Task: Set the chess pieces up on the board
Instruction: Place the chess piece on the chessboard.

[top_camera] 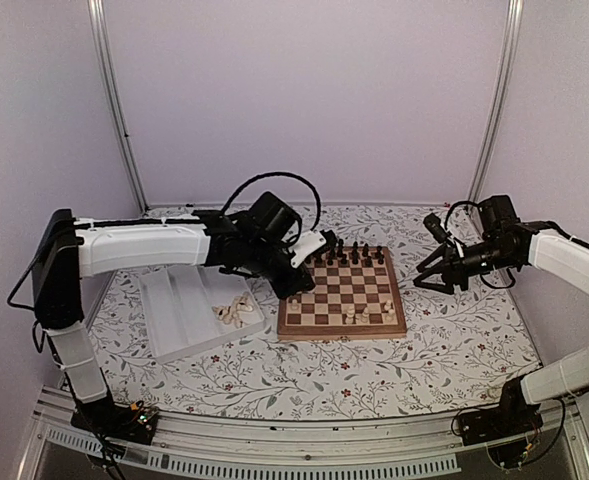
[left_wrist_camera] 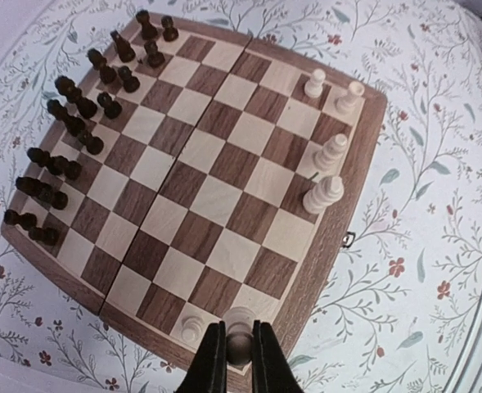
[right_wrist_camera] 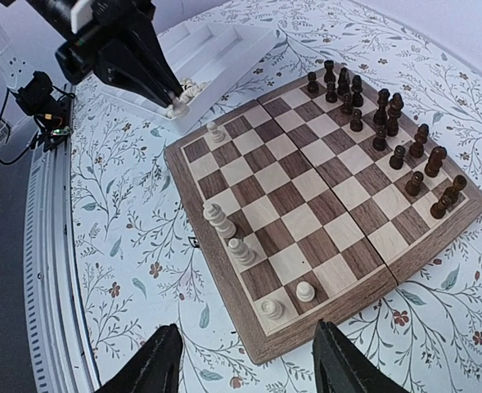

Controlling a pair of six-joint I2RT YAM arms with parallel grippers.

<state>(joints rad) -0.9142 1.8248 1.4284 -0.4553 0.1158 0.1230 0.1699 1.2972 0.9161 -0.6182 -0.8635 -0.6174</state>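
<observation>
A pale chess piece (left_wrist_camera: 239,342) sits pinched in the left gripper (left_wrist_camera: 239,360) over the board (left_wrist_camera: 224,176), at the corner of the pale side nearest the tray (top_camera: 174,320). It could topple if released crooked, or knock the pawn (left_wrist_camera: 192,329) just beside it. The left arm reaches across the tray; the right gripper (right_wrist_camera: 245,368), jaws apart and empty, hangs off the board's opposite side.

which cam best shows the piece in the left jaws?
Left wrist: the pale piece sits clamped between the jaws, above the board corner. Right wrist shows it small and distant; top external hides it behind the arm.
</observation>
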